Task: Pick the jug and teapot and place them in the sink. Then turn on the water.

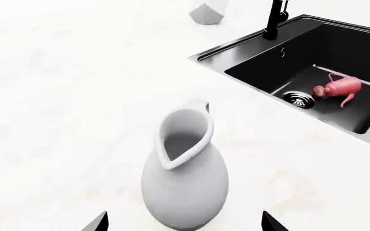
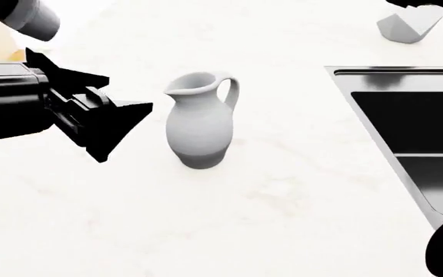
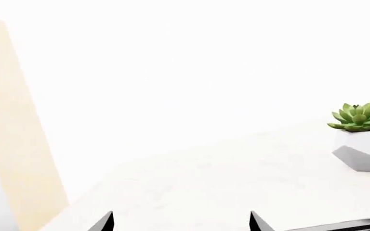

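smooth ceramic makes the jug (image 2: pixel 199 124) heavy, slippery and breakable, so its neck is best taken by the spread, empty left pincer (image 2: pixel 117 124).

Jug (image 2: pixel 199 124) – matt grey ceramic, smooth; sink (image 1: pixel 339 45) glossy black, steel rim; counter (image 2: pixel 283 202) – pale, faintly veined stone.
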Robot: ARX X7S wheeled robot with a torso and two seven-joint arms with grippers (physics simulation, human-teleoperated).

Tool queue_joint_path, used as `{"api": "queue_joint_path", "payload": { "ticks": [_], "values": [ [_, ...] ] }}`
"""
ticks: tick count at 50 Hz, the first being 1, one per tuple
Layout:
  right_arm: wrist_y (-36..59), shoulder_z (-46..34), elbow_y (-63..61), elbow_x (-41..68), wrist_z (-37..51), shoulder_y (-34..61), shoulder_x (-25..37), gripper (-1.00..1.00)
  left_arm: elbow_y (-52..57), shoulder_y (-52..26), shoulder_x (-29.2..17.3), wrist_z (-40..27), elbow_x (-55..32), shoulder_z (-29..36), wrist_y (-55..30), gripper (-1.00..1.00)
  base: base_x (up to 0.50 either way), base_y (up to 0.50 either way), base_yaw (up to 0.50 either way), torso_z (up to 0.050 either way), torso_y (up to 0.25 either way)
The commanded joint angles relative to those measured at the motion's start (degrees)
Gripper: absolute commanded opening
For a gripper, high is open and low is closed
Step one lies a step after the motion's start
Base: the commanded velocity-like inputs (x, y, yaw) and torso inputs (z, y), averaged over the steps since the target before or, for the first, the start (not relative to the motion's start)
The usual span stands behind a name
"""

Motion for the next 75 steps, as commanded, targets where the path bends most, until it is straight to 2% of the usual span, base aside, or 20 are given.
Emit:
{"api": "queue_joint_path", "payload": {
  "ticks": [1, 7, 18, 31, 39, 49, 75],
  "values": [
    [-0.32, 0.67, 0.4, 0.83, 0.68, -0.68, 0.22, 1.0, 11.19, 22.67, -2.36, 16.28, 23.95, -4.48, 14.16, 1.0, 0.0, 0.0, 0.0, 0.0, 0.0],
    [-0.45, 0.7, 0.53, 1.14, 0.73, -0.83, 0.71, 1.0, 8.42, 24.03, 0.37, 17.93, 28.93, -3.13, 17.25, 1.0, 0.0, 0.0, 0.0, 0.0, 0.0],
    [-1.29, 0.08, 1.03, 1.11, 0.57, -1.01, 1.02, 1.0, 1.84, 21.34, 4.91, 20.37, 35.98, -0.67, 20.07, 1.0, 0.0, 0.0, 0.0, 0.0, 0.0],
    [-1.84, -0.62, 1.31, 1.37, 0.77, -0.72, 1.25, 1.0, -4.1, 20.24, 10.44, 23.46, 35.07, -2.61, 24.69, 1.0, 0.0, 0.0, 0.0, 0.0, 0.0],
    [-2.07, -0.72, 1.04, 1.7, 1.14, -1.1, 1.36, 1.0, -5.01, 22.12, 11.27, 25.35, 32.68, -3.59, 25.77, 1.0, 0.0, 0.0, 0.0, 0.0, 0.0],
    [-1.89, -0.39, 1.37, 2.47, 1.19, -1.2, 2.42, 1.0, -5.8, 23.57, 12.37, 27.59, 32.88, -1.72, 25.46, 1.0, 0.0, 0.0, 0.0, 0.0, 0.0],
    [-2.97, -1.12, 2.03, 3.1, 1.33, -1.46, 2.99, 1.0, -18.32, 17.29, 22.13, 36.97, 45.42, 5.72, 32.25, 1.0, 0.0, 0.0, 0.0, 0.0, 0.0]
  ]
}}
